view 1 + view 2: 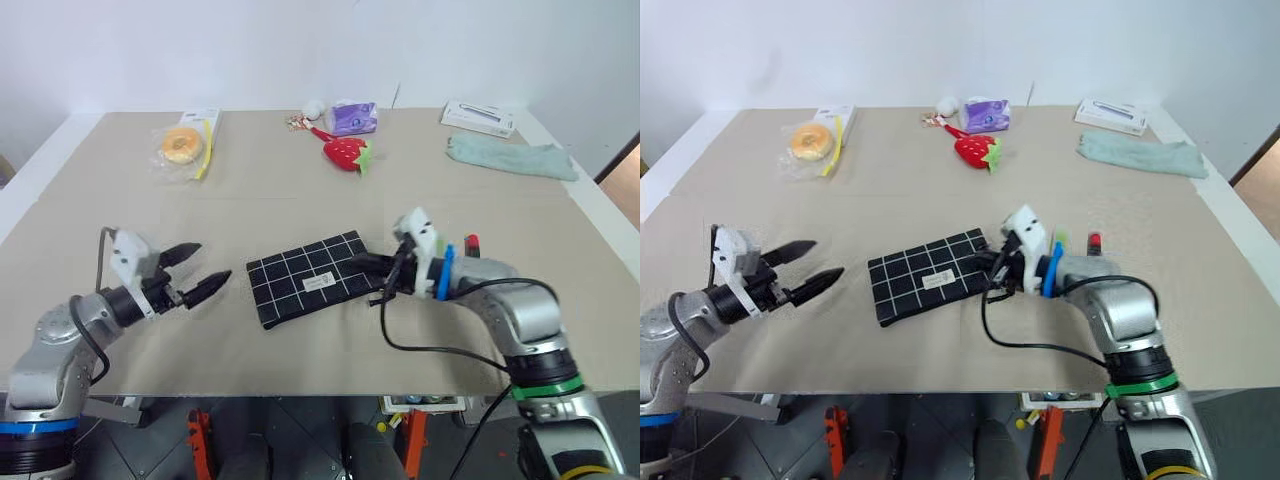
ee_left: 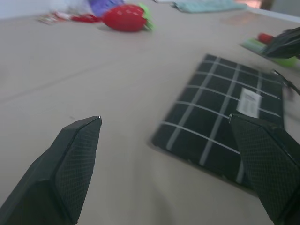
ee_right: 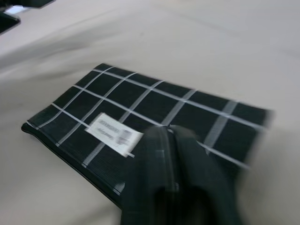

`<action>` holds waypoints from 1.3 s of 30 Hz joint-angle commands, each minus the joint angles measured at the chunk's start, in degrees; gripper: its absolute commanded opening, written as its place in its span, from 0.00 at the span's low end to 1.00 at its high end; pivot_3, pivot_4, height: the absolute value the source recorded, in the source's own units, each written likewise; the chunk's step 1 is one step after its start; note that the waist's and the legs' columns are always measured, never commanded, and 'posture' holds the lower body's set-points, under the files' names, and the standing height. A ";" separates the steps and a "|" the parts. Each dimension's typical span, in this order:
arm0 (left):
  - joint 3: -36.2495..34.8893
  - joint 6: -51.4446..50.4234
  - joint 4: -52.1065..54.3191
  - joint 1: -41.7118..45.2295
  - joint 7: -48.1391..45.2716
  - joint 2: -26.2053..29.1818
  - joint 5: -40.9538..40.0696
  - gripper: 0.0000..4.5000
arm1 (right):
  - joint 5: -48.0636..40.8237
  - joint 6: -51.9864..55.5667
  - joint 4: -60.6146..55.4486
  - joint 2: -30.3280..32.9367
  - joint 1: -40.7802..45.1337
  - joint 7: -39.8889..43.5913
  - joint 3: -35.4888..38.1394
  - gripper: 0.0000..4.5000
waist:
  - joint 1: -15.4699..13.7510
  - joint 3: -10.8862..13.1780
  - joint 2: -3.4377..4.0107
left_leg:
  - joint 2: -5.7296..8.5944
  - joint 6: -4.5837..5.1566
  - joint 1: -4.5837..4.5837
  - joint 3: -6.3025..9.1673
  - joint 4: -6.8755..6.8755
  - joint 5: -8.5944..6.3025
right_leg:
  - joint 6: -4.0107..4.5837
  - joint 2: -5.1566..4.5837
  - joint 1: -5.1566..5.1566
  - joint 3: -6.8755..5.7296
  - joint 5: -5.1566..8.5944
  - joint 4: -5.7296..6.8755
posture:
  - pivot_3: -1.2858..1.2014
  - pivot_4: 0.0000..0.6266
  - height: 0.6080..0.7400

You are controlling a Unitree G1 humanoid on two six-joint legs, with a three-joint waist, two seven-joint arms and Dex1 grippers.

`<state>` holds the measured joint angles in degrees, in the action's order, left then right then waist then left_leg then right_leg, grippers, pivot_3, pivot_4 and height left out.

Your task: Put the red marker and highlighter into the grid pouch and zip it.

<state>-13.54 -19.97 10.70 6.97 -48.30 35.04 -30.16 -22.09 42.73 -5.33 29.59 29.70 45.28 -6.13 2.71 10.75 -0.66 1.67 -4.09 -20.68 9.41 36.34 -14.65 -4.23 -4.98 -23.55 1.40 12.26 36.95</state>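
Right end effector [image 1: 368,263], closed, at grid pouch [image 1: 310,277] with unreadable white label [image 1: 320,283].

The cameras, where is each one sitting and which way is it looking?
Left eye view: on the head, looking down over the table; both arms show, left hand open, right hand shut at the grid pouch.
Right eye view: beside it, same scene.
Left wrist view: on the left wrist, looking between its fingers at the pouch and strawberry toy.
Right wrist view: on the right wrist, its shut fingers over the pouch.
All views share the pouch.
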 commanded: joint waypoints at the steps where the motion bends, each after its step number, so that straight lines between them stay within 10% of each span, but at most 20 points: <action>1: 2.32 8.43 0.23 -0.60 -1.89 2.02 6.57 1.00 | 3.66 1.17 0.87 -0.38 -0.52 -3.66 -2.57 0.01 | -0.05 -0.01 -0.02 | 0.00 -0.02 -0.01 0.00 0.00 0.01 | -0.01 0.00 0.00 0.00 0.00 0.00 | 0.52 0.24 1.00; 16: 16.33 71.67 -28.23 9.14 8.13 6.61 44.66 1.00 | 6.79 2.68 5.10 -4.10 -1.79 -9.07 -4.89 0.01 | -0.11 -0.37 -0.39 | -0.53 0.02 0.33 -0.07 0.00 0.12 | 0.12 0.53 0.20 0.00 -0.29 -0.12 | 0.52 0.24 1.00; 39: 31.16 84.31 -43.52 23.59 23.35 2.30 60.34 1.00 | 6.07 4.09 2.41 -6.18 -2.30 -9.85 -4.55 0.01 | -0.11 -1.00 0.06 | -0.54 0.04 0.38 -0.01 -0.05 0.13 | -0.01 0.58 0.27 -0.01 -0.29 -0.11 | 0.52 0.24 1.00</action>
<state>15.42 63.71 -32.28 30.32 -23.44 37.46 30.76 -16.36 45.55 -2.97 23.92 28.11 35.64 -9.67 2.60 9.75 -0.59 1.14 -4.05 -20.30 9.40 36.29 -14.52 -4.25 -4.39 -23.28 1.39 11.97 36.84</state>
